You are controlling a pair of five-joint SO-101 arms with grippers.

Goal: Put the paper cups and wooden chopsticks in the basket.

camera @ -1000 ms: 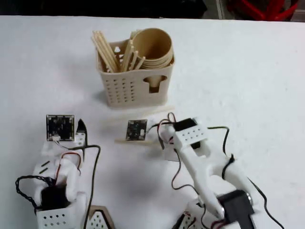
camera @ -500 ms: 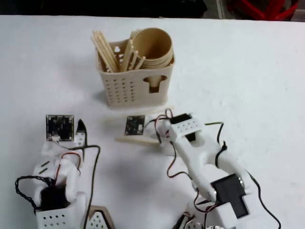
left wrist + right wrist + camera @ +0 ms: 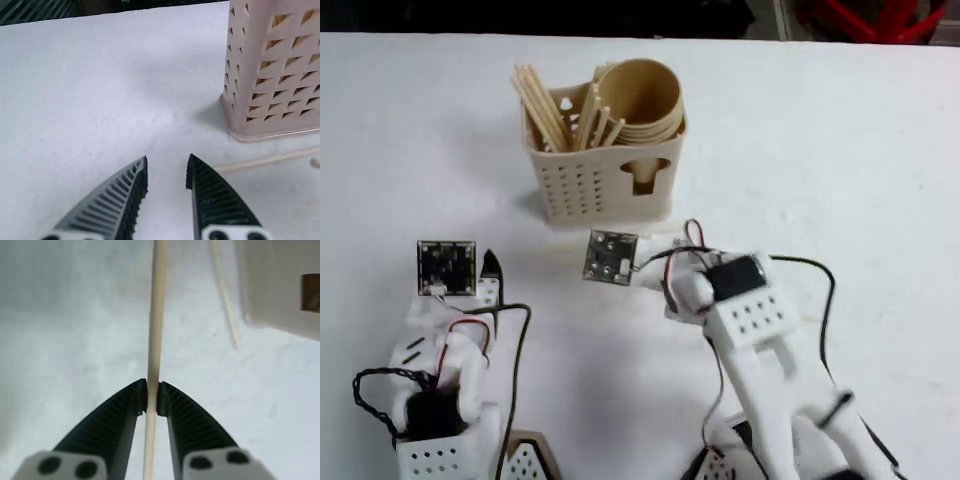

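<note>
Wooden chopstick (image 3: 156, 300) | clamped in right gripper (image 3: 152, 391) | basket (image 3: 600, 185) near | left gripper (image 3: 167, 167) agape

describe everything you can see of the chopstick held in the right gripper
The chopstick is a thin, straight, pale wooden stick, plain and smooth. The right gripper is shut on it partway along, so it runs ahead past the tips and back between them. It sits over the white table near the basket; whether it touches the table is unclear.
</note>
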